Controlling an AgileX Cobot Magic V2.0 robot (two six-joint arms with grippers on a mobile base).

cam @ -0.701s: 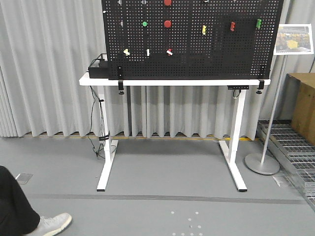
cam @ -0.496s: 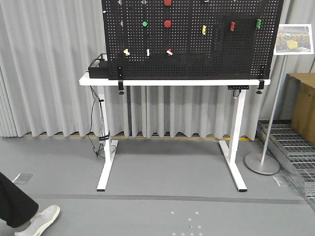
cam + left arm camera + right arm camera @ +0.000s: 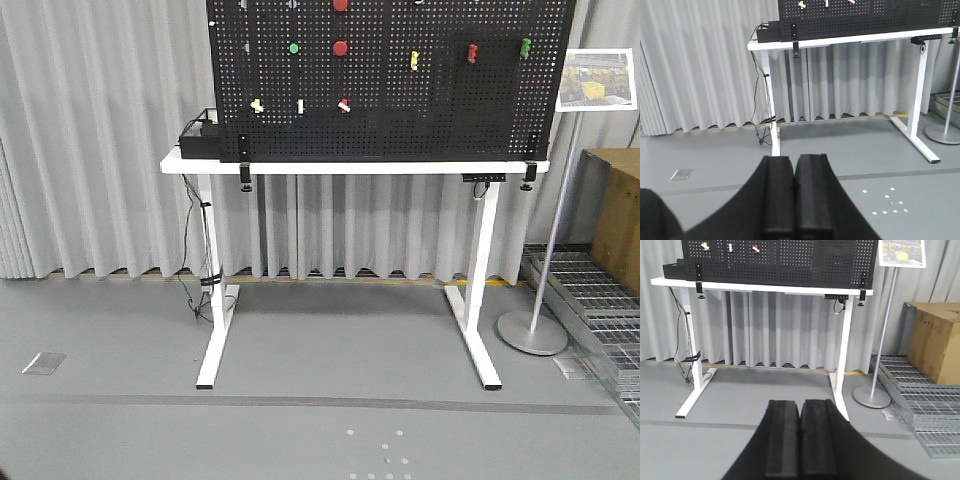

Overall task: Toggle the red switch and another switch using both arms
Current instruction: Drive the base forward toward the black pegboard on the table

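The red switch (image 3: 344,105), a small red toggle with a white tip, sits low on the black pegboard (image 3: 400,110). It also shows at the top of both wrist views (image 3: 852,2) (image 3: 756,248). The other switch, pale yellow (image 3: 257,105) (image 3: 801,5) (image 3: 705,246), is left of it, with a white upright toggle (image 3: 300,106) between them. My left gripper (image 3: 794,159) and right gripper (image 3: 800,402) are both shut on nothing. They are low over the grey floor, far from the board. Neither gripper shows in the front view.
The pegboard stands on a white table (image 3: 350,167) with a black box (image 3: 200,135) and hanging cables (image 3: 195,270) at its left. More buttons and toggles are higher on the board. A sign stand (image 3: 533,333), cardboard box (image 3: 615,215) and metal grating (image 3: 595,300) are at the right.
A person's dark trouser leg and white shoe at the lower left of the front view moved left and out of the picture. The board and table are unchanged.
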